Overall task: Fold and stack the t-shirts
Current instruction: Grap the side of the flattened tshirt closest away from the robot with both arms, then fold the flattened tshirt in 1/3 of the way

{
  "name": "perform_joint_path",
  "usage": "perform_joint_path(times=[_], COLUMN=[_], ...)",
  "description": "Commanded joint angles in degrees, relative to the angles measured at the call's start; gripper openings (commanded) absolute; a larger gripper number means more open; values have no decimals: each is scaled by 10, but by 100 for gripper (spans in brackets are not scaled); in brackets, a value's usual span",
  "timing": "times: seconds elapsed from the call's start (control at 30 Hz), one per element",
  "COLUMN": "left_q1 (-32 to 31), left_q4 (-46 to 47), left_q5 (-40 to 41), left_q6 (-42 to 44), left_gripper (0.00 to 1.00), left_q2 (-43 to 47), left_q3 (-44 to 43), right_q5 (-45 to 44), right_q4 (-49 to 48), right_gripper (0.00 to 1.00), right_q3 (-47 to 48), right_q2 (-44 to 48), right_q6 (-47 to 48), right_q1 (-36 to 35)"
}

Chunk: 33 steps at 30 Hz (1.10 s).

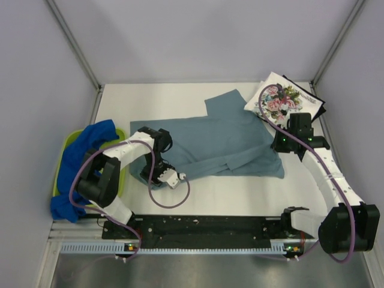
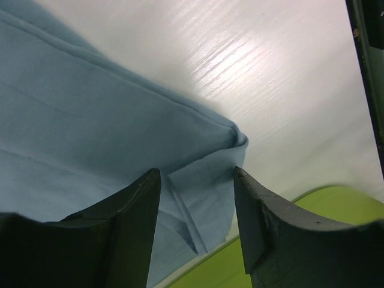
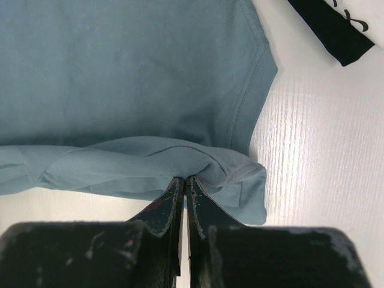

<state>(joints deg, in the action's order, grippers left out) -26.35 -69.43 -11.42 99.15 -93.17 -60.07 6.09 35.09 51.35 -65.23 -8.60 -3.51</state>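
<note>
The grey-blue t-shirt [image 1: 228, 135] lies spread on the white table, its near edge folded over. My right gripper [image 1: 278, 144] is shut on the fold at the shirt's right side; in the right wrist view its tips [image 3: 185, 179] pinch the cloth [image 3: 132, 78]. My left gripper [image 1: 151, 173] is at the shirt's left side. In the left wrist view it [image 2: 197, 171] is open and empty over a shirt corner [image 2: 210, 162]. The royal blue t-shirt [image 1: 90, 144] hangs over the tray. The floral t-shirt [image 1: 277, 99] lies on the black one [image 1: 316, 103] at the back right.
The lime-green tray [image 1: 65, 150] stands at the table's left edge and shows in the left wrist view [image 2: 342, 201]. A black shirt edge [image 3: 330, 30] shows in the right wrist view. Enclosure walls stand on three sides. Purple cables loop off both arms.
</note>
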Motion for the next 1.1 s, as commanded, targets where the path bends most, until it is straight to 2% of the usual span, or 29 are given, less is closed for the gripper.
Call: perform_joint_path(times=[0.0,0.1,0.23,0.27,0.3,0.33,0.47,0.57,0.7,0.8,0.9,1.0,1.07], left_q1=[1,1,2,3,7,10,42,54,93,137,182,189,189], left_q4=[-11,-16,-17,-19,-19,-12,-10,38,30,3,-10,-4,-24], left_q5=[-7,-16,-12,-18,-28,-38,-77,-60,-41,-10,52,130,160], left_q6=[6,0,-29,-39,-54,-76,-146,-304,-479,-580,-636,-666,-682], left_gripper=[55,47,31,23,7,0,0,0,0,0,0,0,0], left_q2=[0,4,16,21,32,43,112,176,252,309,386,455,480], left_q3=[15,15,9,4,-2,-5,6,24,20,13,27,49,34], right_q5=[1,1,-5,-9,-12,-15,-34,-31,93,137,155,177,170], right_q4=[-21,-22,-22,-21,-21,-20,-8,9,20,50,87,98,118], right_gripper=[0,0,0,0,0,0,0,0,0,0,0,0,0], right_q3=[2,2,2,2,2,1,-2,-3,1,-4,-11,-31,-31], right_q2=[14,15,18,20,23,27,43,66,123,163,211,268,295], right_q6=[6,5,7,7,7,6,2,-8,-71,-109,-155,-213,-233], right_q1=[7,6,6,6,6,7,7,9,16,16,18,18,17])
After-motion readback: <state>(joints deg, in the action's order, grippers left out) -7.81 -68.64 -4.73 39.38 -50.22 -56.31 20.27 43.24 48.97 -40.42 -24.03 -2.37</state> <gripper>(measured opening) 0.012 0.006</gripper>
